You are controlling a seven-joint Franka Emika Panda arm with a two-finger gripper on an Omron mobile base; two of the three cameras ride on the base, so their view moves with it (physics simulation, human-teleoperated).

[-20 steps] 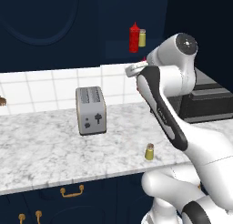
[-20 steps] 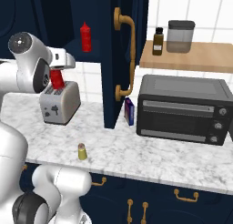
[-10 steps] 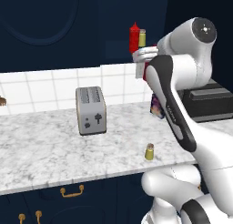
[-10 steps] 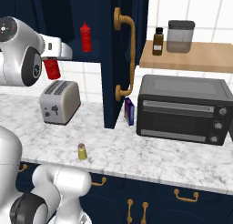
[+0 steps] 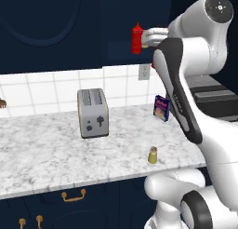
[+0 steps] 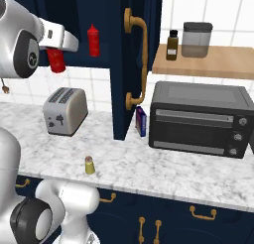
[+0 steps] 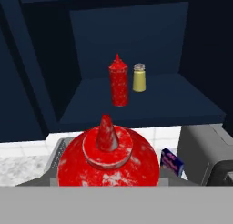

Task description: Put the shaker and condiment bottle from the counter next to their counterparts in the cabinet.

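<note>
The gripper (image 6: 58,53) is clamped on the bottle (image 6: 56,60), carried high in front of the open cabinet (image 7: 127,32), well above the worktop (image 5: 51,153). In the hand view the bottle sits right under the camera, nozzle pointing toward the shelf (image 7: 150,102), where the twin bottle (image 7: 119,82) and the pale shaker (image 7: 139,78) stand close together, near the shelf's middle. The main risk, as I judge it, is the approach: the free room beside the twin looks modest, so a reach that runs straight in could knock the twin over or push it into the pale shaker. Coming in low could catch the bottle's base on the shelf's front lip and tip it in the grasp. Letting go before the base rests flat would likely send it toppling, perhaps off the shelf and down by the toaster (image 5: 93,112). The cabinet's side wall is close on the left of the hand view, so a wide swing could scrape it. The olive shaker (image 5: 152,155) stands near the worktop's front edge, yet to be moved.
</note>
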